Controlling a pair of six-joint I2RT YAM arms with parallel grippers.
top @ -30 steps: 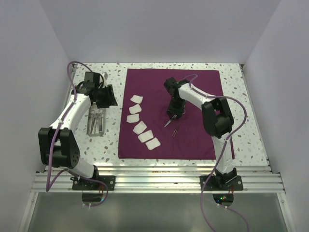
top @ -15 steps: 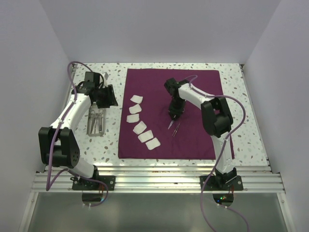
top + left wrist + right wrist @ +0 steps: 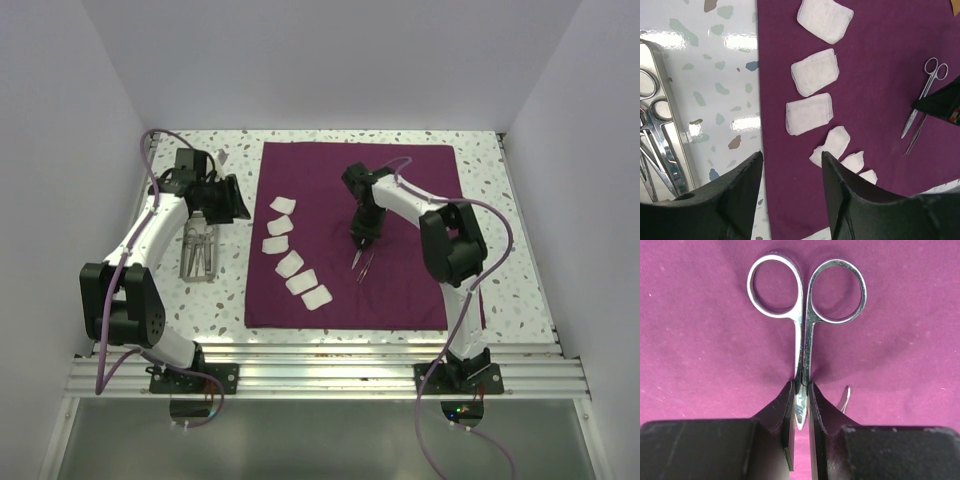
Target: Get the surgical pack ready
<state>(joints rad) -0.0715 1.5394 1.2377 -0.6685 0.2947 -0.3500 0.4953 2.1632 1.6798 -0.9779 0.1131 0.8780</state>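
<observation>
The maroon cloth point(image 3: 400, 285) lies flat on the table with a row of white gauze squares point(image 3: 290, 263) along its left part. Small steel scissors point(image 3: 802, 325) lie near the cloth's middle, and my right gripper point(image 3: 801, 390) is shut on their blades, the finger rings pointing away. A thin second instrument point(image 3: 843, 400) lies beside them. Left of the cloth stands the metal tray point(image 3: 187, 272), holding steel scissors and forceps point(image 3: 655, 120). My left gripper point(image 3: 791, 155) hangs open above the cloth's left edge, holding nothing, between the tray and the gauze point(image 3: 809, 114).
White walls close in the speckled table on the left, back and right. The aluminium rail point(image 3: 320, 365) with both arm bases runs along the near edge. The right arm's cable point(image 3: 490, 225) loops above the cloth's right side.
My right gripper has closed its fingers onto the scissors' blades. The left gripper has shifted slightly right, toward the cloth's edge.
</observation>
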